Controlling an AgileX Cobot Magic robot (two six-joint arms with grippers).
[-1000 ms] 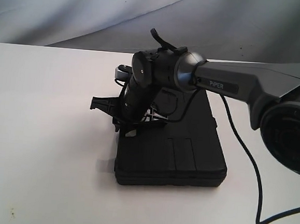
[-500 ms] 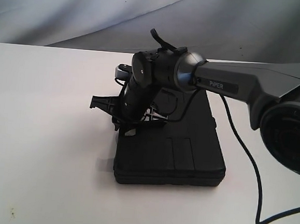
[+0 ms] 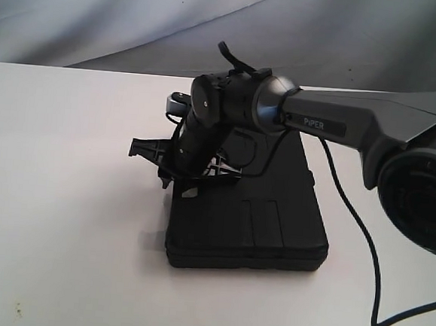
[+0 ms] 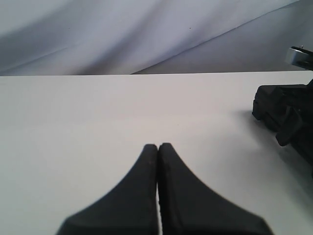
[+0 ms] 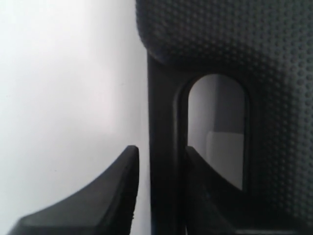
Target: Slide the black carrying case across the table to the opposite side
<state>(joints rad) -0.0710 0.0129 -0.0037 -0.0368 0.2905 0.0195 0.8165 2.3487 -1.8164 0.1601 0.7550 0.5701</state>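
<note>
Right jaws are straddling the handle (image 5: 164, 112) of the black carrying case (image 3: 251, 226), with bare tabletop (image 3: 64, 196) lying open toward 9 o'clock.

In the exterior view the case is lying flat just off centre toward 5 o'clock, its long axis running from 12 to 6 and its handle sitting on the 9 o'clock edge, right where the right arm is reaching. The right jaws are standing narrowly apart around the handle bar: one finger is sitting inside the arched slot, while a sliver of white is showing between the other and the bar. The left jaws are pressing together, holding nothing, over bare tabletop well apart from the case. The shell is looking like hard moulded plastic with pebbled grain and rounded corners; the tabletop is smooth and matte, likely letting it slide.
</note>
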